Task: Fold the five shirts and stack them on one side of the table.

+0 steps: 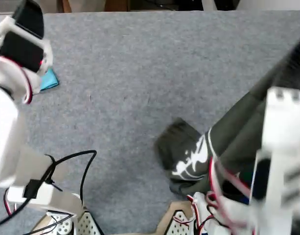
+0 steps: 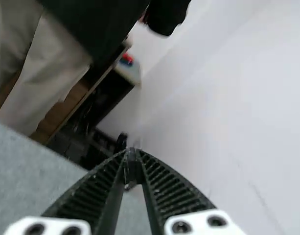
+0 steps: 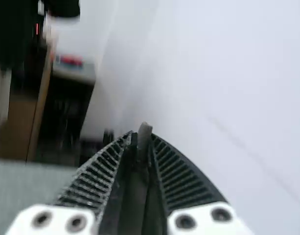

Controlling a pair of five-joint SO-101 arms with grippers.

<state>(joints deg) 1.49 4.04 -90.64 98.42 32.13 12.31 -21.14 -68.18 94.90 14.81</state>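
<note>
We see the right gripper (image 3: pixel 140 139) pinching a fold of the dark shirt (image 1: pixel 189 152), which rises from the grey table (image 1: pixel 140 63) toward the right edge. Its white print (image 1: pixel 193 160) is too blurred to read. The left gripper (image 2: pixel 131 164) is pressed together.

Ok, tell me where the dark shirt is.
In the high view the dark shirt drapes across the table's right side, its printed end lying near the front edge.
</note>
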